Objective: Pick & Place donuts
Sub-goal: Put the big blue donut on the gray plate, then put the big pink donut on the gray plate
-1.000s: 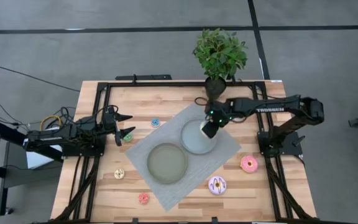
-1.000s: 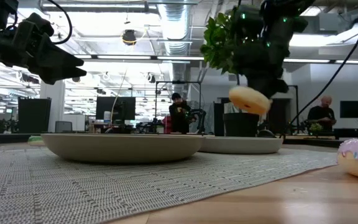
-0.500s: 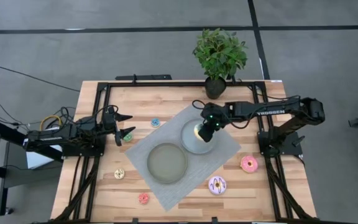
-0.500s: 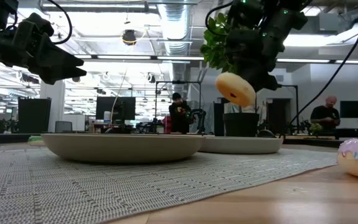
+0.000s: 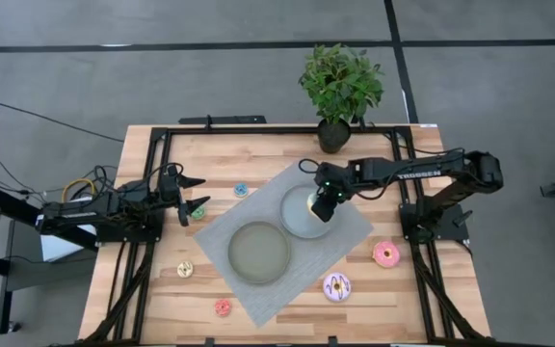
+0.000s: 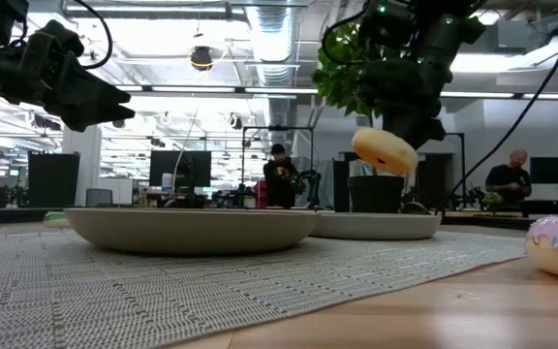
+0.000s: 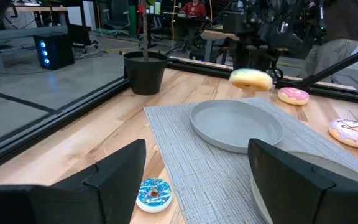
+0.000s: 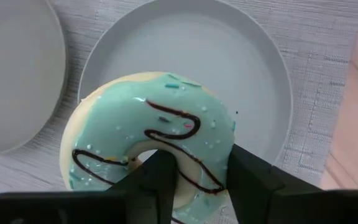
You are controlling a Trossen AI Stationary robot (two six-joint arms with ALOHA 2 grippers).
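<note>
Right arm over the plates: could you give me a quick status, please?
Right gripper shut on teal-iced donut, held above the far plate, not touching. Left gripper open, waiting at table's left. Nothing in the way.

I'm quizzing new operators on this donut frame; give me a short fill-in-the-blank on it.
1. The right gripper holds a donut with ____ icing.
2. That donut hangs above the ____ grey plate, the one nearer the plant.
3. The left gripper hovers with fingers ____.
4. The pink donut lies on the bare ____.

Missing: mint-green; empty; open; wood

mint-iced donut (image 8: 151, 152) held tilted above plate | pink donut (image 5: 385, 253), purple-white donut (image 5: 336, 285) on table
</note>
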